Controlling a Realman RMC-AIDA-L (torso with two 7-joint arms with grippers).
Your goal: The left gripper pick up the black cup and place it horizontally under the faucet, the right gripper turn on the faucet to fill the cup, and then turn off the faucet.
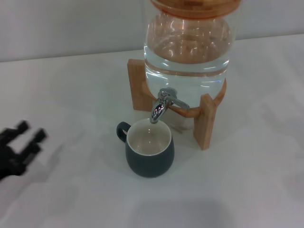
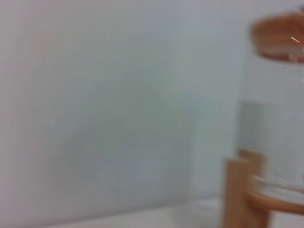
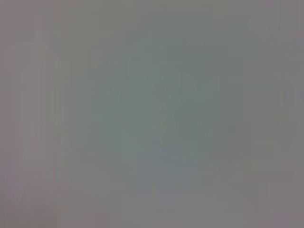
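We are counting one black cup [image 1: 149, 154], one faucet [image 1: 164, 104], one glass jar [image 1: 187, 45] on one wooden stand [image 1: 204, 121], and one gripper in the head view. The cup is standing upright on the white table [image 1: 71, 95], mouth up, its loop handle pointing toward the robot's left, with the rim sitting just below the faucet's downturned spout; we are seeing no stream falling and cannot tell whether any water is lying in the cream interior. The jar is holding clear water to roughly mid-height and its wooden lid is getting cut off by the top edge. The left gripper [image 1: 31, 132] is sitting at the left edge of the head view, well apart from the cup, its two fingers spread apart and holding nothing; most of its body is being cut off by the edge. We are finding wide bare table between that gripper and the cup, and more open table in front of the cup and to the right of the stand. The cup itself is standing close to the stand's front leg on its right. The left wrist view is showing only a blurred slice of the jar [image 2: 280, 118] and stand [image 2: 240, 194] against a plain wall. The right gripper is not appearing anywhere; the right wrist view is giving us a featureless grey field.
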